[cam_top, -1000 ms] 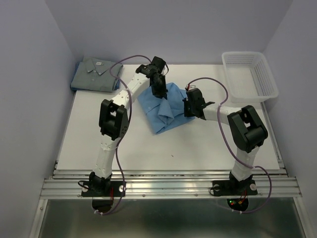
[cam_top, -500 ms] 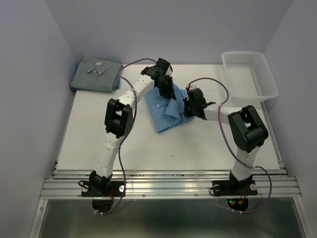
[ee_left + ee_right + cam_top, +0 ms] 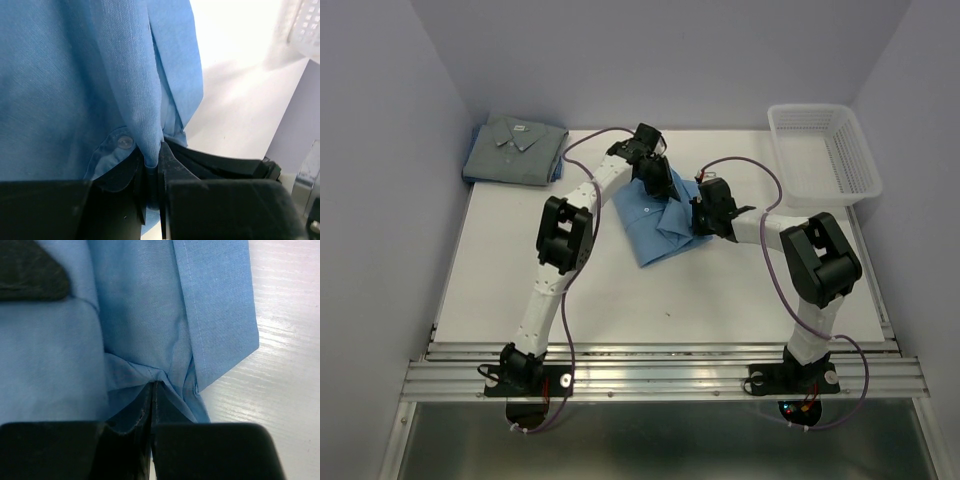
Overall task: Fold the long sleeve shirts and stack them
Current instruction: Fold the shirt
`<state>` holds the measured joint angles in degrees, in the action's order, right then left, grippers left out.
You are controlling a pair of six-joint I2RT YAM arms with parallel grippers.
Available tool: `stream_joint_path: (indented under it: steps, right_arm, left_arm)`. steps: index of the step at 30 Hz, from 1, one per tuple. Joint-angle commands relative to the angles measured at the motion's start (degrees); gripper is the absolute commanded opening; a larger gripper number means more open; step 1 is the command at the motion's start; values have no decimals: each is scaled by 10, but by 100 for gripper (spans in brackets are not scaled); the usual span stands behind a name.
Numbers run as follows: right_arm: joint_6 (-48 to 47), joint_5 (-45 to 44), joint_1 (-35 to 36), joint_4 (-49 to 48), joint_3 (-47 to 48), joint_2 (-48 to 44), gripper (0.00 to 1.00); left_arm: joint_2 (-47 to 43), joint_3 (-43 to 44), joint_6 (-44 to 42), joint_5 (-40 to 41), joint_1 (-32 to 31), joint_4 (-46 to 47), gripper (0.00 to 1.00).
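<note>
The light sky-blue shirt (image 3: pixel 650 225) lies partly folded in the middle of the table. My left gripper (image 3: pixel 660 188) is shut on a fold of its cloth at the far edge; the wrist view shows the cloth (image 3: pixel 135 100) pinched between the jaws beside a button (image 3: pixel 124 142). My right gripper (image 3: pixel 698 218) is shut on the shirt's right edge, its cloth (image 3: pixel 145 330) gathered between the closed jaws. The grey-blue shirt (image 3: pixel 515 150), with a small white neck label, lies folded at the far left corner.
A white mesh basket (image 3: pixel 823 152) stands at the far right corner and also shows in the left wrist view (image 3: pixel 305 25). The white table (image 3: pixel 520 290) stretches bare in front of the shirt. Purple cables loop over both arms.
My left gripper has carried its fold of the sky-blue shirt to the right, toward my right gripper, and the shirt has bunched narrower. The right gripper has hardly moved.
</note>
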<state>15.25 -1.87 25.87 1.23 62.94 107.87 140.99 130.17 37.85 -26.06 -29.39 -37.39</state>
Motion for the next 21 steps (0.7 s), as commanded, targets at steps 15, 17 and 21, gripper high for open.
stream_joint_path:
  steps: [15,17,21]
  right_arm:
    - [6,-115,2,98,14,-134,7]
    - [6,-147,2,115,20,-165,13]
    - [6,-186,2,142,18,-245,34]
  left_arm:
    - [15,29,39,-68,2,106,99]
    - [-5,32,35,-68,1,111,99]
    - [-57,28,14,-65,-1,114,99]
